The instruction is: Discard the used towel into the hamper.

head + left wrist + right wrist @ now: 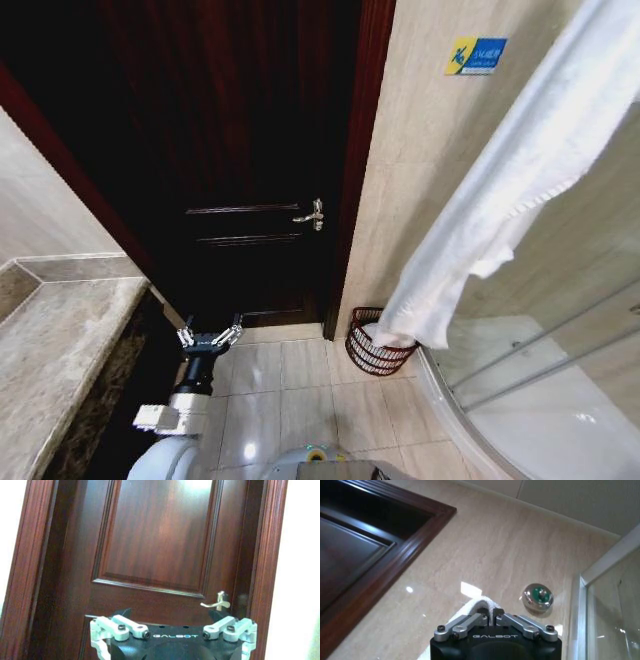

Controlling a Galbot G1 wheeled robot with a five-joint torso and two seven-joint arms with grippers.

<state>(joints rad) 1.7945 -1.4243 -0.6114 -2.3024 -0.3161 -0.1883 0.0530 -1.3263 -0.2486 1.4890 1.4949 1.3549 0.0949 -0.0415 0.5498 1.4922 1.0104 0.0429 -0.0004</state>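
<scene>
The used white towel (500, 190) hangs in a long diagonal from the upper right of the head view down to the hamper (372, 358), a dark reddish-brown open-weave basket on the floor beside the door frame. The towel's lower end rests at the hamper's rim. In the right wrist view my right gripper (490, 612) is shut on a fold of the towel (475, 605), held up near the tiled wall. My left gripper (210, 338) hangs open and empty low in front of the door, well left of the hamper; the left wrist view shows the left gripper (173, 627) spread wide.
A dark wooden door (250, 150) with a metal handle (312, 214) stands ahead. A stone counter (60, 340) runs along the left. The curved glass shower enclosure (560, 330) is just right of the hamper. A round metal fitting (538, 596) sits on the wall.
</scene>
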